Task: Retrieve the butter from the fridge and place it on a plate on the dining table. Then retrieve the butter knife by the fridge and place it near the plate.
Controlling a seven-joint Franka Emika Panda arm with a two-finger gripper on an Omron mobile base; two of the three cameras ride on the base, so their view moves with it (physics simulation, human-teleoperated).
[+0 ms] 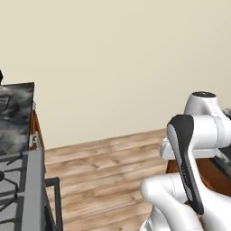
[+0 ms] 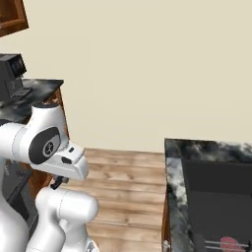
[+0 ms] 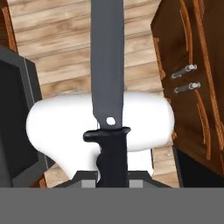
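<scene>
The long grey-bladed butter knife with a black handle point(image 3: 107, 100) is clamped by its handle in the closed gripper point(image 3: 112, 183), blade toward twelve o'clock, and should be carried level to the dining table point(image 2: 173, 167), judged the step in hand.

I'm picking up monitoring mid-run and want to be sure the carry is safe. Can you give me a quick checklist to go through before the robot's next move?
1. Knife in the gripper: ok; the black handle sits between the fingertips and the grey blade points away from the hand.
2. Grip closed firmly: ok; jaws shut on the handle.
3. Blade clear of the wooden cabinet: ok; it hangs over open wood floor.
4. Dining table within sight: cannot tell; the marbled edge in the right base view is a counter's.
5. Plate and butter in place: cannot tell.
6. Path to the table free: cannot tell.
</scene>
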